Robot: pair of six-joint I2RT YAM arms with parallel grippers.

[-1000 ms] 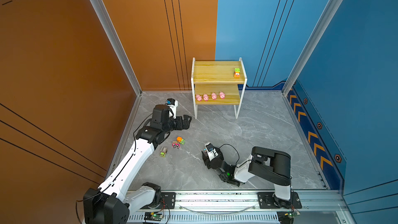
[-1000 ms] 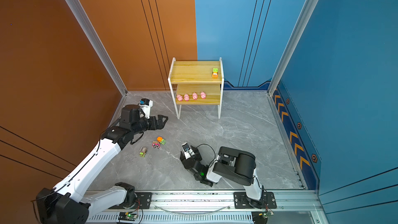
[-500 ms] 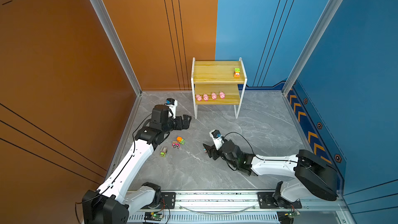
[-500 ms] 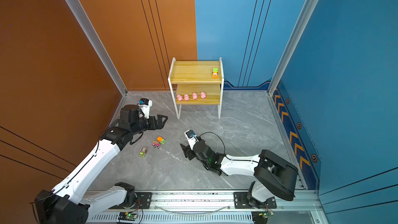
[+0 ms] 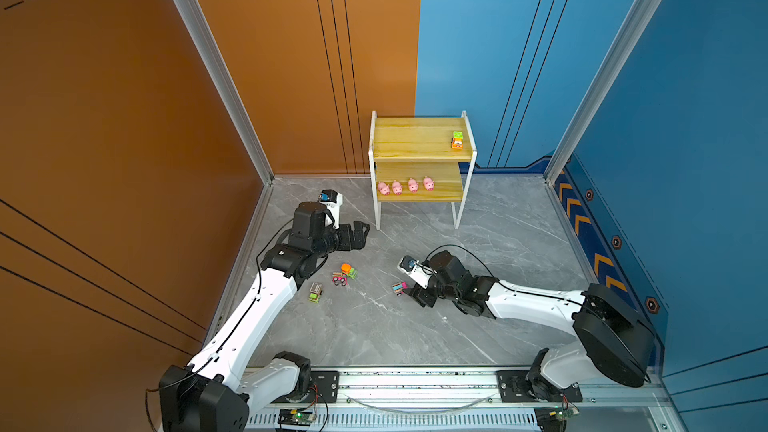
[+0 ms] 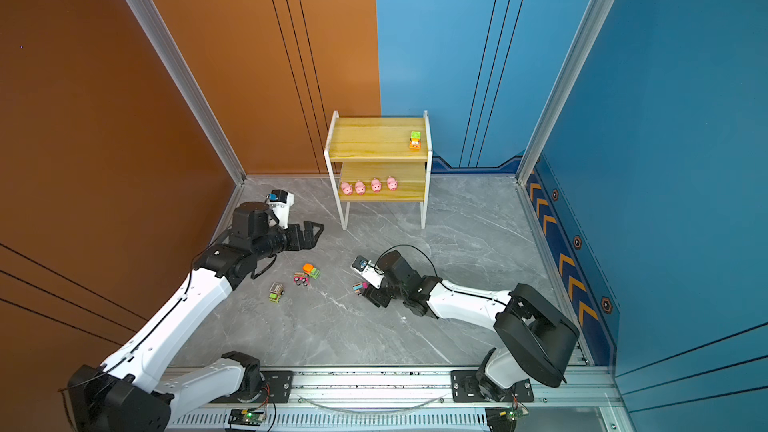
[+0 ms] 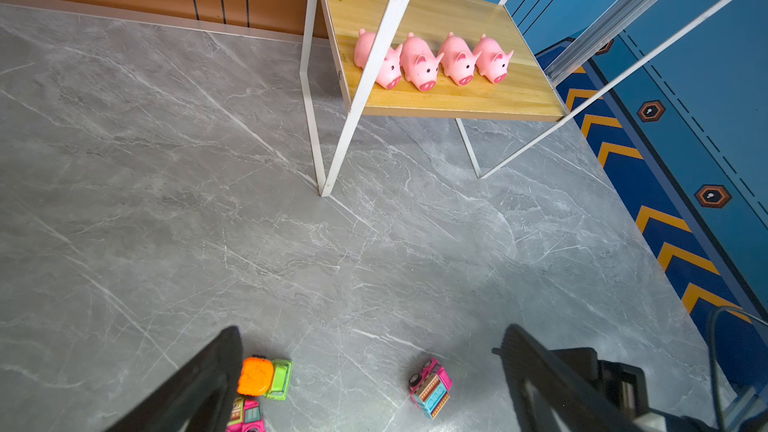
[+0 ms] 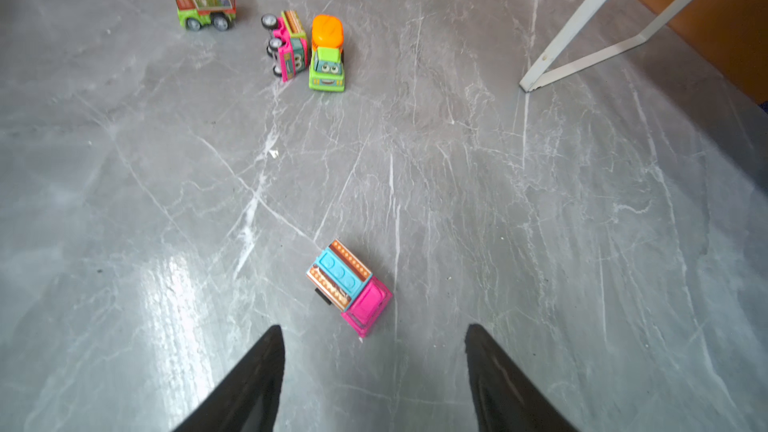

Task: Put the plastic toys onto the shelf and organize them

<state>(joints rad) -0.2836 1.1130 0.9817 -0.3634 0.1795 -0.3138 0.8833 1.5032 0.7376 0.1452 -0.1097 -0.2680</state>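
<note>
The shelf (image 5: 415, 147) stands at the back wall, with several pink pigs (image 5: 405, 185) in a row on its lower board and a green and orange truck (image 5: 457, 140) on the upper board. Three trucks lie close together on the floor: an orange and green one (image 5: 348, 270), a pink one (image 5: 339, 279) tipped on its side, and a green one (image 5: 316, 292). A pink and blue truck (image 8: 349, 286) lies apart from them, just ahead of my right gripper (image 8: 372, 327), which is open and empty. My left gripper (image 7: 370, 329) hovers open near the shelf's left leg, holding nothing.
The shelf's white front leg (image 8: 530, 85) stands on the grey floor to one side of the right gripper's reach. The orange wall (image 5: 166, 160) runs close behind the left arm. A rail (image 5: 415, 380) carrying both arm bases lines the front edge.
My right arm has risen a little and shifted slightly, staying close to the pink and blue truck. The left arm has hardly moved.
</note>
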